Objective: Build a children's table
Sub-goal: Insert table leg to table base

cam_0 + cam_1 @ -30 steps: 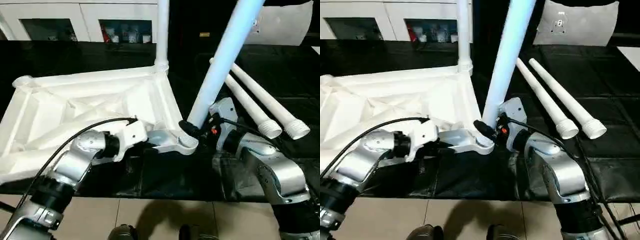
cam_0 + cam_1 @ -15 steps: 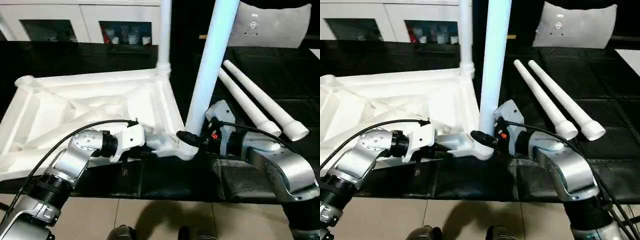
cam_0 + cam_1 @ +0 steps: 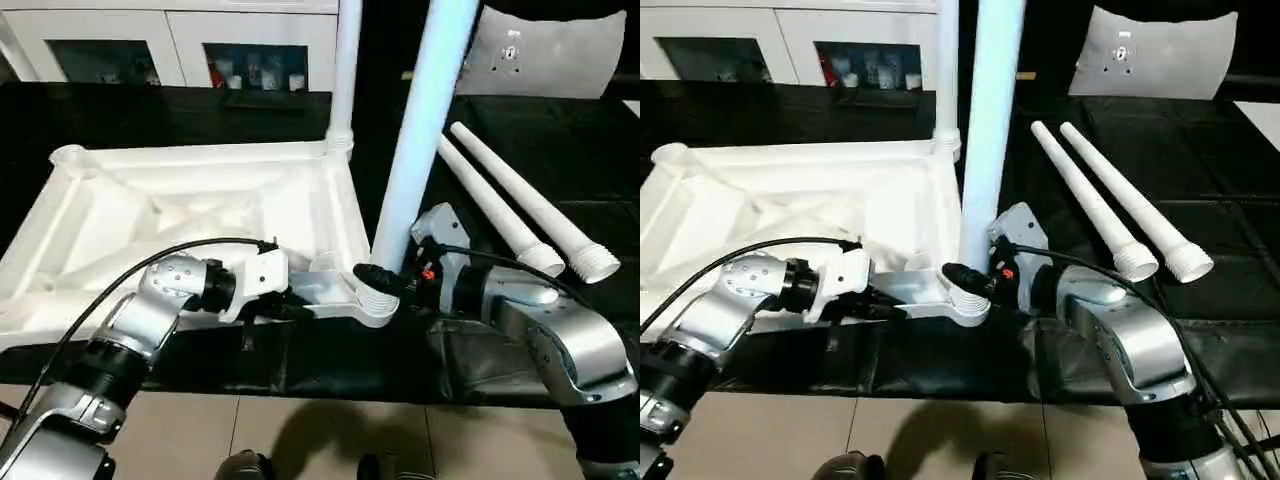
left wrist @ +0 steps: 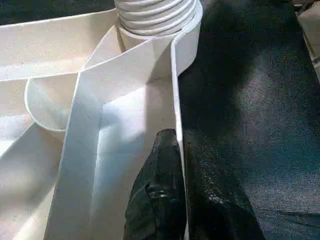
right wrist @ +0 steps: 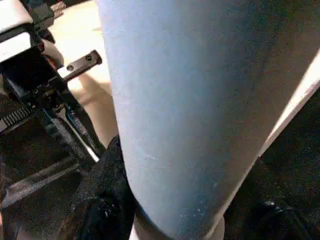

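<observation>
A white plastic square table top point(image 3: 190, 215) lies upside down, its X-ribbed underside facing up, across the left and centre of the head views on a black cloth-covered bench point(image 3: 560, 130). At its far right corner a white tapered round leg point(image 3: 345, 70) stands upright in its socket. At the near right corner a second white tapered leg point(image 3: 420, 130) rises out of the top edge of the frame, its ribbed base sitting at the round corner socket point(image 3: 375, 300). The right gripper point(image 3: 378, 277) is clamped around that leg just above the socket, one black finger on each side. The left gripper point(image 4: 175, 195), at lower centre, has its black fingers pinched narrowly on the thin rim wall of the table top, just left of the same socket. Two more loose white tapered legs point(image 3: 530, 215) lie side by side on the cloth at the right, well apart from the top.
</observation>
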{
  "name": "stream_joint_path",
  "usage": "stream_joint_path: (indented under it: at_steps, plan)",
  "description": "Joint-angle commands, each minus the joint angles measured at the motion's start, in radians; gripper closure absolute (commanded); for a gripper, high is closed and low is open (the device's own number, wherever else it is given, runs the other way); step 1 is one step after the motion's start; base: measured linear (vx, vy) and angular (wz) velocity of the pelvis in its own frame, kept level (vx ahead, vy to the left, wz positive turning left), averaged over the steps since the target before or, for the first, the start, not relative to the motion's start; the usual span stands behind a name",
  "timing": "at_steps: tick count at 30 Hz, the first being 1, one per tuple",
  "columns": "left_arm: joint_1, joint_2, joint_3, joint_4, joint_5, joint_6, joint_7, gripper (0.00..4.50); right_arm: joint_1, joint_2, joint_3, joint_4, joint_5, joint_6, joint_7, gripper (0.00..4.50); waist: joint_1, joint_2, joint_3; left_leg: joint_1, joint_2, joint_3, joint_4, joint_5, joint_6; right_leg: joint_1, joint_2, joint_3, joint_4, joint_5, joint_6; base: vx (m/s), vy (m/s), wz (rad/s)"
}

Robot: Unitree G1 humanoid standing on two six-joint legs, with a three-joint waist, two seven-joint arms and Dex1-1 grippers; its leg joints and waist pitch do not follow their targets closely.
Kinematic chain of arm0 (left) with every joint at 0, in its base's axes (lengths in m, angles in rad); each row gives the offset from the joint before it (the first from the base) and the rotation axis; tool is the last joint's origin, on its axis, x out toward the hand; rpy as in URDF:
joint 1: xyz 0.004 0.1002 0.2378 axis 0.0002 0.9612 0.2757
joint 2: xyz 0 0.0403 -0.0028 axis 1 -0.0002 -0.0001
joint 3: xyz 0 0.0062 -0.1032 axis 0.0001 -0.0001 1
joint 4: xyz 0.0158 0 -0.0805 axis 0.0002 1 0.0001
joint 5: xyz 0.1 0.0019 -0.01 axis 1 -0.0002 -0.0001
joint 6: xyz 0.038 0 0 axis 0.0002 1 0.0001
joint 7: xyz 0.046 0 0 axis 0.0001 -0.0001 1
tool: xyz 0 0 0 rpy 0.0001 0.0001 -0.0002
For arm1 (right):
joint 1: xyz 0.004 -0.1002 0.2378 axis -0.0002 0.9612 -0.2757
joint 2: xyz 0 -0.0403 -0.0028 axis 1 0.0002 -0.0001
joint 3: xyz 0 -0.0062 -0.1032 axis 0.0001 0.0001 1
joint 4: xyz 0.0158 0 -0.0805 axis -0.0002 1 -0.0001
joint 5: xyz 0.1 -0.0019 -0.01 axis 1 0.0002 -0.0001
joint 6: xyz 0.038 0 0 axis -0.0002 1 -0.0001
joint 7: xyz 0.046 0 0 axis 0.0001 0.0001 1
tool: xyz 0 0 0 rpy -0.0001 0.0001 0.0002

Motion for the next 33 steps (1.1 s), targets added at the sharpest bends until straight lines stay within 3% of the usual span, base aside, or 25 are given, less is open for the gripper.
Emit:
stream_joint_path:
  at_steps: [1,2,4,7,11,13,14,22,28,29,30,31,33]
  plan:
    - [-0.023,-0.009,0.027,0.007,-0.002,-0.003,0.043,4.50,0.047,0.016,-0.018,0.070,0.003,0.008,-0.018,2.61,-0.007,-0.003,-0.073,0.013,0.039,-0.013,-0.071,-0.263,0.020,0.040,-0.079,0.055,-0.101,-0.433,-0.132,0.000,0.000,0.00]
    - [-0.023,-0.012,0.032,0.011,-0.006,-0.002,0.046,4.50,0.056,0.028,-0.032,0.082,0.012,0.001,-0.023,2.61,-0.005,0.006,-0.073,0.015,0.037,-0.014,-0.071,-0.279,0.018,0.039,-0.080,0.054,-0.102,-0.446,-0.134,0.000,0.000,0.00]
    - [-0.024,-0.015,0.037,0.017,-0.009,-0.004,0.050,4.50,0.066,0.044,-0.049,0.095,0.025,-0.007,-0.030,2.61,-0.008,-0.002,-0.073,0.013,0.035,-0.013,-0.072,-0.284,0.019,0.040,-0.078,0.052,-0.106,-0.456,-0.128,0.000,0.000,0.00]
    - [-0.029,-0.025,0.049,0.036,-0.016,-0.009,0.059,4.50,0.104,0.078,-0.077,0.138,0.045,-0.047,-0.038,2.61,-0.009,0.000,-0.074,0.017,0.034,-0.013,-0.070,-0.300,0.021,0.035,-0.081,0.052,-0.113,-0.504,-0.115,0.000,0.000,0.00]
    - [-0.031,-0.026,0.048,0.041,-0.012,-0.011,0.060,4.50,0.136,0.079,-0.063,0.153,0.029,-0.078,-0.033,2.61,-0.009,0.000,-0.077,0.016,0.034,-0.014,-0.072,-0.301,0.025,0.034,-0.078,0.051,-0.115,-0.519,-0.102,0.000,0.000,0.00]
    - [-0.031,-0.024,0.045,0.042,-0.009,-0.013,0.059,4.50,0.150,0.054,-0.024,0.147,-0.015,-0.100,-0.024,2.61,-0.009,0.001,-0.079,0.016,0.034,-0.013,-0.072,-0.298,0.026,0.034,-0.079,0.052,-0.114,-0.515,-0.103,0.000,0.000,0.00]
    - [-0.031,-0.020,0.041,0.044,-0.002,-0.018,0.055,4.50,0.153,0.015,0.030,0.140,-0.076,-0.134,-0.012,2.61,-0.008,0.002,-0.079,0.015,0.036,-0.013,-0.073,-0.295,0.023,0.035,-0.076,0.051,-0.113,-0.502,-0.100,0.000,0.000,0.00]
    - [-0.030,-0.005,0.030,0.033,0.015,-0.034,0.033,4.50,0.109,-0.025,0.113,0.183,-0.134,-0.159,0.040,2.61,-0.012,0.000,-0.076,0.017,0.034,-0.016,-0.075,-0.342,0.022,0.030,-0.078,0.050,-0.119,-0.559,-0.085,0.000,0.000,0.00]
    - [-0.047,-0.007,0.024,0.029,0.013,-0.034,0.011,4.50,0.109,-0.041,0.173,0.239,-0.151,-0.168,0.089,2.61,-0.017,-0.004,-0.059,0.018,0.039,-0.018,-0.084,-0.373,0.028,0.021,-0.078,0.053,-0.122,-0.534,-0.091,0.000,0.000,0.00]
    - [-0.053,-0.010,0.024,0.030,0.011,-0.034,0.005,4.50,0.111,-0.034,0.168,0.238,-0.142,-0.161,0.090,2.61,-0.019,-0.003,-0.051,0.021,0.037,-0.018,-0.086,-0.398,0.026,0.018,-0.077,0.052,-0.126,-0.567,-0.083,0.000,0.000,0.00]
    - [-0.057,-0.013,0.025,0.026,0.007,-0.033,-0.001,4.50,0.115,-0.031,0.164,0.232,-0.136,-0.156,0.091,2.61,-0.020,-0.003,-0.052,0.024,0.037,-0.019,-0.086,-0.404,0.025,0.018,-0.077,0.052,-0.128,-0.576,-0.080,0.000,0.000,0.00]
    - [-0.070,-0.018,0.027,0.036,0.003,-0.035,-0.007,4.50,0.111,-0.027,0.165,0.237,-0.137,-0.156,0.093,2.61,-0.022,-0.008,-0.042,0.021,0.035,-0.020,-0.090,-0.413,0.025,0.016,-0.077,0.051,-0.131,-0.600,-0.067,0.000,0.000,0.00]
    - [-0.104,-0.026,0.026,0.060,0.003,-0.043,-0.017,4.50,0.102,-0.023,0.171,0.232,-0.132,-0.147,0.105,2.61,-0.024,-0.008,-0.036,0.030,0.032,-0.021,-0.089,-0.437,0.022,0.008,-0.077,0.050,-0.141,-0.649,-0.047,0.000,0.000,0.00]
